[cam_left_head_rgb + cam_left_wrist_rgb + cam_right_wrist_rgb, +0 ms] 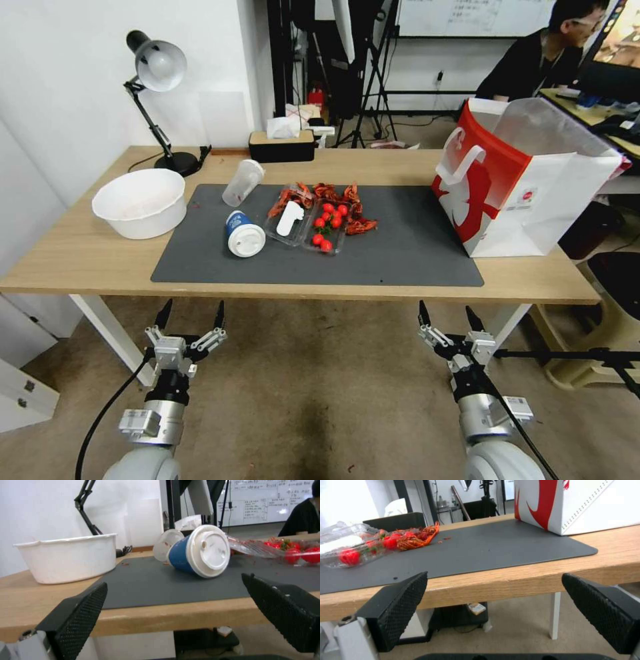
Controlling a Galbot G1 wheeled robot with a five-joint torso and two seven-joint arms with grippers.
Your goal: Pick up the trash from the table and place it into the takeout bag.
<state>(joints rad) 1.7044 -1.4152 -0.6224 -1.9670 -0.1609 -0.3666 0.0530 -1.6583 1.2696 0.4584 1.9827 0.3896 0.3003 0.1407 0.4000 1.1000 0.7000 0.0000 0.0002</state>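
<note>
Both grippers are in front of the worktop (80, 260) front edge, jaws spread, empty. Left gripper (190, 317) sits low, short of the blue-white lidded cup (243, 235) lying on its side on the grey mat (400, 247). Clear plastic cup (242, 182) lies behind it. Right gripper (449, 317) is well apart from the takeout bag (527, 193) standing at the mat's right end.

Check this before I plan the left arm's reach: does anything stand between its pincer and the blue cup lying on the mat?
Nothing visible does. The open left pincer is in front of the light-wood table; the tipped blue paper cup with white lid lies beyond bare dark grey mat.
</note>
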